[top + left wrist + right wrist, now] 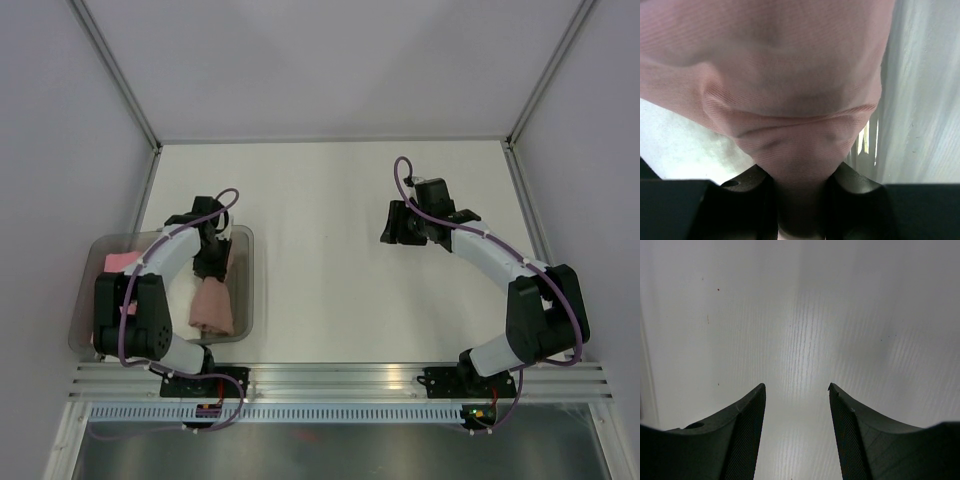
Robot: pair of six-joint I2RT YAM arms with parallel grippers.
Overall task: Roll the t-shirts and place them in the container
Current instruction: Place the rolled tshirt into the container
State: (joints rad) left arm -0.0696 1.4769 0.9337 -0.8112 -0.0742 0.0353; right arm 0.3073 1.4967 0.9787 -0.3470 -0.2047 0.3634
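The white surface [330, 260] spreads wide beneath both arms. At its left side sits a clear bin [247, 300], and within its outline is the salmon-pink t-shirt [210, 305], bunched up below the left fingers [208, 262]. Whether the cloth touches the bin floor, can't tell. Up close, those fingers are pinched partway closed on a gathered fold, cloth packing the gap. Across on the right, the right fingers [756, 402] hover over bare surface, spread wide and holding nothing. A brighter pink scrap [120, 262] peeks from the bin's left corner.
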